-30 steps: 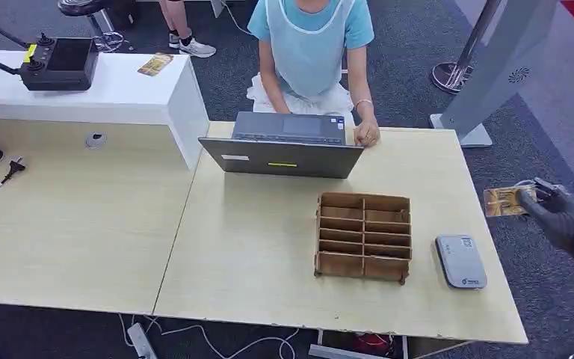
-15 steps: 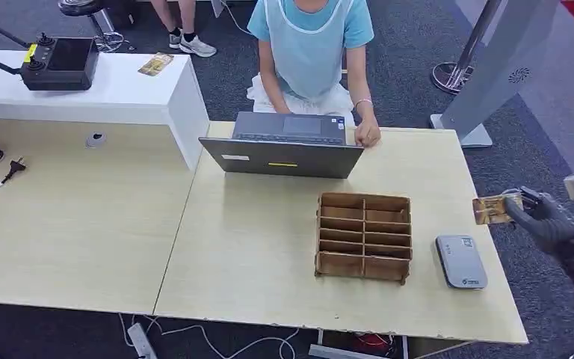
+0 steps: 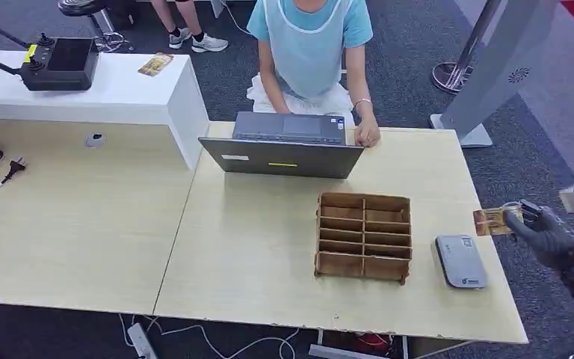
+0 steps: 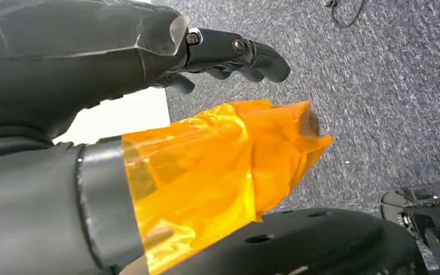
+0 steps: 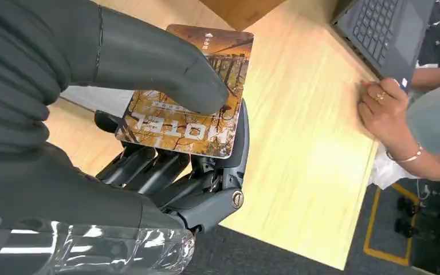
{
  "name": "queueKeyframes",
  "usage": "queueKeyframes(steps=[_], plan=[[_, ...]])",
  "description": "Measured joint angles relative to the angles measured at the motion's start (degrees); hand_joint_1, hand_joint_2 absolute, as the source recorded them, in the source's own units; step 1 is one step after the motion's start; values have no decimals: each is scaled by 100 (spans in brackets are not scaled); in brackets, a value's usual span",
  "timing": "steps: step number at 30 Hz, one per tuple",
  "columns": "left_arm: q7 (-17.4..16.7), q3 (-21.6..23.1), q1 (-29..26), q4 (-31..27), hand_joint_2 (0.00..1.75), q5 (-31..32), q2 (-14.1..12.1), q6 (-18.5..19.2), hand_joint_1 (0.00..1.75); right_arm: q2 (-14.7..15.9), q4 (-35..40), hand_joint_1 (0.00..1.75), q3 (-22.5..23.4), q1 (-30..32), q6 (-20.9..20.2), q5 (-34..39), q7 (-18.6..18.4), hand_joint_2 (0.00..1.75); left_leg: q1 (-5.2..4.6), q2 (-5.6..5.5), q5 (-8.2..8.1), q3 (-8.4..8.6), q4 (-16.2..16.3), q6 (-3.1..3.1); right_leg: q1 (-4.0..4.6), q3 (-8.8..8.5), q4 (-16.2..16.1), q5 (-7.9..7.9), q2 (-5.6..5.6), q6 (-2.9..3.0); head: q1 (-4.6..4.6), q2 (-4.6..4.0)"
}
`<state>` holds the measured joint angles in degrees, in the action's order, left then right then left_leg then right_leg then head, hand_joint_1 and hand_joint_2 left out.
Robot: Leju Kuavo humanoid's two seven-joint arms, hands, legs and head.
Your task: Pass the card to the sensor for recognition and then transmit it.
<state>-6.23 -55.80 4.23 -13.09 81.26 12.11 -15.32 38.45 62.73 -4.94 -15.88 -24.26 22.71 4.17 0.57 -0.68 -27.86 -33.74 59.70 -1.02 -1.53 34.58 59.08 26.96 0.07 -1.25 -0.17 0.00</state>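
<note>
A brown picture card [image 3: 491, 221] printed "HOTEL" [image 5: 175, 127] is pinched by my right hand [image 3: 547, 234] between the thumb [image 5: 149, 63] and the fingers under it. Card and hand hover just beyond the right edge of the light wooden table [image 3: 269, 254]. The grey card sensor [image 3: 460, 261] lies flat on the table, a little nearer me and to the left of the card. In the left wrist view my left hand [image 4: 149, 86] hangs over grey carpet, holding nothing, with orange film wrapped around its thumb [image 4: 217, 172].
A wooden divider box [image 3: 364, 236] sits left of the sensor. An open laptop [image 3: 284, 146] stands at the far edge, with a seated person [image 3: 310, 45] resting a hand [image 3: 366, 134] beside it. A white counter [image 3: 119, 93] carries a controller [image 3: 60, 63] and another card [image 3: 155, 64].
My right hand has lowered the card slightly. A standing person's feet at the back have shifted.
</note>
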Motion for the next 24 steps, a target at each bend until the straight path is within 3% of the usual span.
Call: queueKeyframes(steps=[24], plan=[[-11, 2, 0, 0, 0, 24, -13, 2, 0, -192, -63, 175, 168, 366, 18, -337, -94, 175, 0, 1, 0, 1, 0, 0, -1, 0, 0, 0, 0, 0, 0, 0]])
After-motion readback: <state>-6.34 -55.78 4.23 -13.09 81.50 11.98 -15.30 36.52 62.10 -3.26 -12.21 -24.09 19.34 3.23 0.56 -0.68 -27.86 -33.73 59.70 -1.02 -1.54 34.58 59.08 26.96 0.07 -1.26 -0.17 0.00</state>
